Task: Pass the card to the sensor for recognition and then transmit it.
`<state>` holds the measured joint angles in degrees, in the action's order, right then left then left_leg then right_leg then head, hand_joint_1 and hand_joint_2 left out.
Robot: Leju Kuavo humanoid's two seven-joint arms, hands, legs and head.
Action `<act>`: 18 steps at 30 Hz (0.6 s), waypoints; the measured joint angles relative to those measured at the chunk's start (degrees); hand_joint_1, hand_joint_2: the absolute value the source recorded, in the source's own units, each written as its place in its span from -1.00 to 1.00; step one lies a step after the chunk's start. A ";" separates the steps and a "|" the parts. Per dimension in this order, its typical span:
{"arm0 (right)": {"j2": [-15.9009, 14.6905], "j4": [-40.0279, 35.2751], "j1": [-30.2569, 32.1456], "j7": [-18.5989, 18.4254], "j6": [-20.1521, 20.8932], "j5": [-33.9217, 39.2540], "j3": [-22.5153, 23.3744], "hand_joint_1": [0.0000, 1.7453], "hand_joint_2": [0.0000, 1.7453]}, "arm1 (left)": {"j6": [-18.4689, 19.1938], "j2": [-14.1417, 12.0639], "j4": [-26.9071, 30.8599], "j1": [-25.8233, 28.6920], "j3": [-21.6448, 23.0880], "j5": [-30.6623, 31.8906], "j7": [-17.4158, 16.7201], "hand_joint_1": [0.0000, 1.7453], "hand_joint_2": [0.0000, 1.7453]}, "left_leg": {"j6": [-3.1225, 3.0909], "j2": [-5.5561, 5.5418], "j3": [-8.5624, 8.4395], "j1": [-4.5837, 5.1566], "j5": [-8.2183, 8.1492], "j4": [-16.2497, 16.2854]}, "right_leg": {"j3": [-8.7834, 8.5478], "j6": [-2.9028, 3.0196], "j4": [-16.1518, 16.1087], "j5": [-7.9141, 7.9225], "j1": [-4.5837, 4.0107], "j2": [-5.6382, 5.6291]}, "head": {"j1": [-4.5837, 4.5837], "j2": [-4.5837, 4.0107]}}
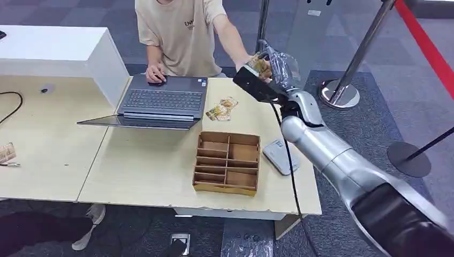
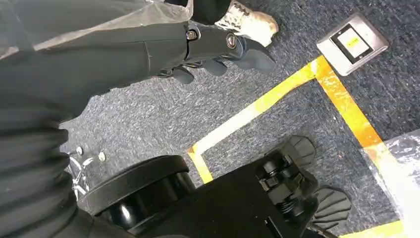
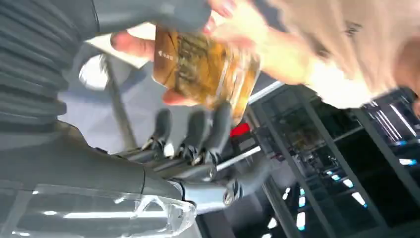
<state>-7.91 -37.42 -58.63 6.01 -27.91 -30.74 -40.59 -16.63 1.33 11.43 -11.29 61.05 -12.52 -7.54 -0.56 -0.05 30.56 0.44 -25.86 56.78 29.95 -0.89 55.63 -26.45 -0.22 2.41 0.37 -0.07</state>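
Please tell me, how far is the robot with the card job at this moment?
Late stage. Already done: the card is off the table and raised in the person's hand, beyond the grey sensor; whether it was scanned cannot be told. In hand: the person's hand is holding the card at the open right hand, so the handover is happening. More cards lie beside the laptop.

Laptop (image 1: 160,101), compartment box (image 1: 227,162) block desk centre; right edge open.

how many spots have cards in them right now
3: one card in a person's hand; a small pile beside the laptop; more at the table's left edge. Pile counts unclear.
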 joint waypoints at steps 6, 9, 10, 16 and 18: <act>0.37 -11.26 7.51 0.94 -3.04 13.86 5.27 -1.00 -1.00 | -1.20 -0.07 0.00 0.69 -0.02 -1.20 0.15 -1.00 1.00 | 0.01 -0.04 -0.04 -0.06 -0.01 0.00 | -0.05 0.02 -0.03 -0.02 -0.05 0.01 | 0.04 0.00; 0.39 -20.91 16.00 0.37 -3.89 19.63 7.67 -1.00 -1.00 | -2.23 -0.20 0.00 1.53 -0.07 -2.01 0.39 -1.00 1.00 | 0.00 -0.03 -0.03 -0.06 -0.03 0.00 | -0.03 0.02 -0.04 -0.03 -0.05 0.01 | 0.04 0.00; 0.37 -24.20 18.86 0.61 -3.78 22.10 8.54 -1.00 -1.00 | -2.47 -0.24 0.00 1.82 -0.07 -2.23 0.44 -1.00 1.00 | -0.01 -0.03 -0.03 -0.05 -0.04 0.00 | -0.01 0.01 -0.04 -0.04 -0.04 0.01 | -0.02 0.00; 0.17 -40.92 34.89 7.13 -1.29 34.68 12.74 -1.00 -1.00 | -3.43 -0.72 0.00 3.37 -0.11 -2.62 1.14 -1.00 1.00 | 0.02 0.00 -0.01 -0.05 -0.12 -0.01 | 0.04 0.01 -0.05 -0.09 -0.04 -0.07 | -0.02 0.00; 0.09 -46.43 39.71 9.38 -1.13 36.82 14.47 -1.00 -1.00 | -3.58 -0.79 0.00 3.52 -0.20 -2.64 1.14 -1.00 1.00 | 0.02 -0.07 -0.03 -0.06 -0.12 -0.01 | -0.07 -0.05 -0.07 -0.16 -0.05 0.03 | 0.04 0.00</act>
<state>-7.83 -83.86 -18.93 15.39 -29.05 6.08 -26.12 -20.22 0.55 11.43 -7.78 60.85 -15.17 -6.40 -0.54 -0.13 30.53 0.38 -25.98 56.77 29.88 -0.94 55.55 -26.61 -0.26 2.44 0.42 -0.07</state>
